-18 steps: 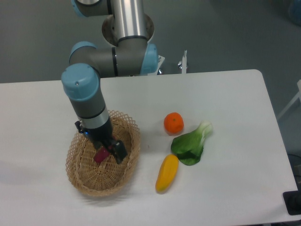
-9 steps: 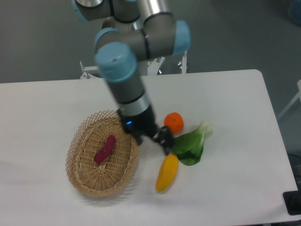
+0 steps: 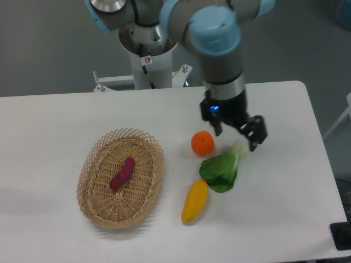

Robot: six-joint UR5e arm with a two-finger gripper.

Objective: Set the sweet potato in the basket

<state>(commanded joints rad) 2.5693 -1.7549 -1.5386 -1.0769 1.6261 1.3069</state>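
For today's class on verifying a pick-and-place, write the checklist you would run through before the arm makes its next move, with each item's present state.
1. Sweet potato lies inside the basket: ok.
2. Gripper carries nothing, jaws apart: ok.
3. Gripper is away from the basket, above the table's right half: ok.
4. Basket sits flat on the table, not tipped: ok.
5. Orange fruit, leafy green and yellow vegetable lie outside the basket: ok.
6. Gap between the fingertips and the leafy green's stalk below them: cannot tell from this single view.
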